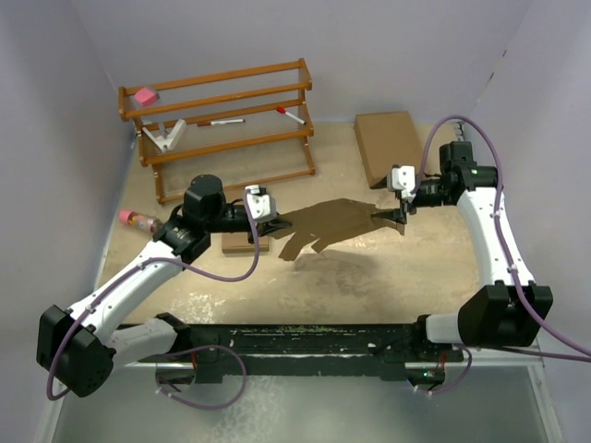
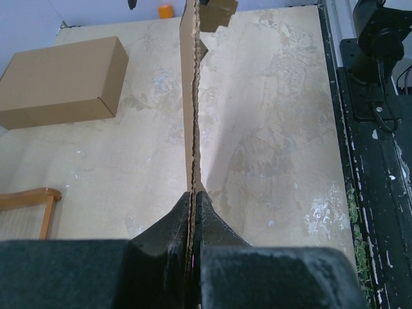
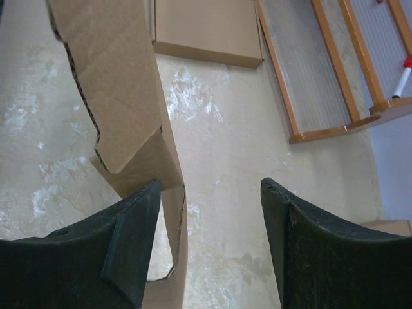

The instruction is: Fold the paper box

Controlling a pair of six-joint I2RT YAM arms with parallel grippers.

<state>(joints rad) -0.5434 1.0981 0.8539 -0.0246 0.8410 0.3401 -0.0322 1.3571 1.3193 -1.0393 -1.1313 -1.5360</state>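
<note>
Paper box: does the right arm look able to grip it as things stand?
Probably yes: the right pincer is open with the paper box edge at its gap, nothing between them, and the left pincer clamps the far end.

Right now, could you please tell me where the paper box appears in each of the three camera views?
Top external: the paper box is at centre, spanning between the two arms.
Left wrist: it is seen edge-on, a thin vertical strip rising from the shut left end effector.
Right wrist: it fills the upper left and runs down to the lower edge.
Shared landmark: the wooden rack, at upper left, bottom left and upper right.
</note>
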